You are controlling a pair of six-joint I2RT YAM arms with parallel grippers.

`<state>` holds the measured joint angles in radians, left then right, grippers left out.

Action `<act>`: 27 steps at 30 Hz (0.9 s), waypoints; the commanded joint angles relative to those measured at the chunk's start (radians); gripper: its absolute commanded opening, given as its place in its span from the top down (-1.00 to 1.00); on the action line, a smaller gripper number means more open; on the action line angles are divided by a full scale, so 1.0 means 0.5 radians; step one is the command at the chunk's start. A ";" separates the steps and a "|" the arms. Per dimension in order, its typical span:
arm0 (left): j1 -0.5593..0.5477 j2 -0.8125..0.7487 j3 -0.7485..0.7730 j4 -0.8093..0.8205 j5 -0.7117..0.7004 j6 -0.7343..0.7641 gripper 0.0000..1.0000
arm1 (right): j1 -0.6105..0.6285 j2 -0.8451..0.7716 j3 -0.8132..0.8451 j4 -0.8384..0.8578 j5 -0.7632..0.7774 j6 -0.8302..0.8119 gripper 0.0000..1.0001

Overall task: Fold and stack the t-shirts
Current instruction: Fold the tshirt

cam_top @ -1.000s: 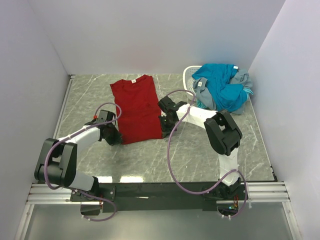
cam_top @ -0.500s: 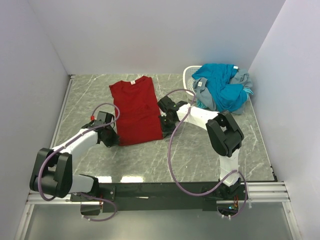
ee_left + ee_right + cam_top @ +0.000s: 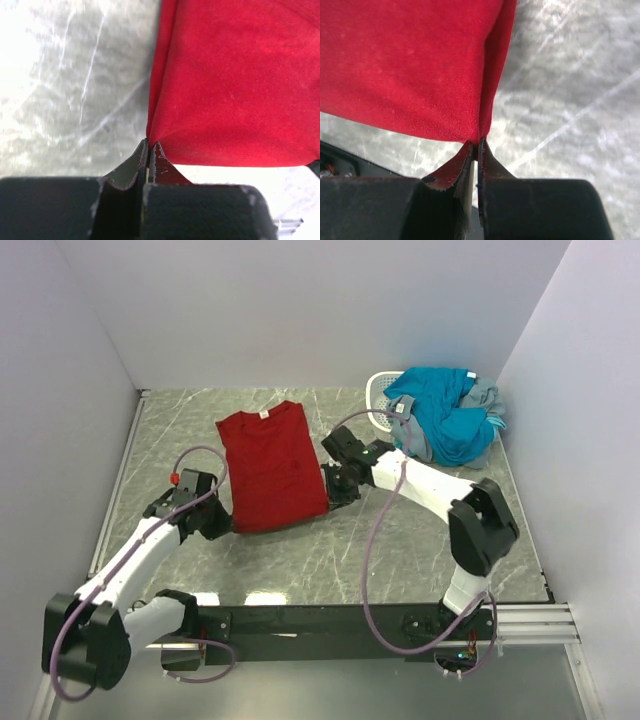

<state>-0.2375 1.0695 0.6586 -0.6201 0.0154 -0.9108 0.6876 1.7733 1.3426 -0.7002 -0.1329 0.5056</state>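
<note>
Table (image 3: 420, 540): red shirt (image 3: 270, 465) at centre with its hem end lifted, collar toward 12 o'clock. Teal and grey shirts (image 3: 445, 425) are heaped at 2 o'clock. Left gripper (image 3: 150, 145) is clamped on the 7 o'clock hem corner, right gripper (image 3: 476, 145) on the 5 o'clock corner. Judgement: raise both corners level and keep the hem taut.

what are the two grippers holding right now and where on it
Both hold the red t-shirt: the left gripper pinches its bottom left corner, the right gripper its bottom right corner.

Open table (image 3: 400, 550) at near edge, basket (image 3: 377, 392) heaped with t-shirts (image 3: 445, 415) blocking far-right corner
</note>
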 commanded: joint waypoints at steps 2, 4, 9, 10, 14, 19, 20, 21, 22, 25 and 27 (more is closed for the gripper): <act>-0.007 -0.157 0.039 -0.300 0.058 0.015 0.99 | 0.079 -0.248 -0.041 -0.228 0.189 0.047 1.00; -0.007 -0.255 0.051 -0.419 0.076 0.018 0.99 | 0.113 -0.340 -0.062 -0.299 0.229 0.069 1.00; -0.013 -0.442 0.146 -0.680 0.126 0.033 0.99 | 0.211 -0.524 -0.157 -0.455 0.302 0.176 1.00; -0.016 -0.488 0.164 -0.726 0.138 0.039 0.99 | 0.229 -0.585 -0.166 -0.477 0.315 0.194 1.00; -0.013 -0.580 0.308 -0.916 0.162 0.051 0.99 | 0.343 -0.721 -0.185 -0.612 0.373 0.314 1.00; -0.013 -0.626 0.450 -1.076 0.224 0.051 0.99 | 0.456 -0.862 -0.151 -0.793 0.435 0.464 1.00; -0.013 -0.626 0.499 -1.082 0.248 0.048 0.99 | 0.462 -0.880 -0.133 -0.817 0.447 0.507 1.00; -0.013 -0.614 0.523 -1.085 0.254 0.048 0.99 | 0.466 -0.908 -0.090 -0.857 0.468 0.526 1.00; -0.013 -0.608 0.548 -1.082 0.260 0.048 0.99 | 0.466 -0.920 -0.065 -0.873 0.481 0.538 1.00; -0.016 -0.547 0.628 -1.027 0.264 0.039 0.99 | 0.462 -0.908 0.042 -0.891 0.526 0.544 1.00; -0.016 -0.513 0.634 -0.969 0.267 0.030 0.99 | 0.456 -0.838 0.109 -0.888 0.554 0.514 1.00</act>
<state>-0.2466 0.7918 0.9356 -1.1122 0.1776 -0.9104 0.9234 1.3487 1.3258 -1.0569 0.0486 0.7570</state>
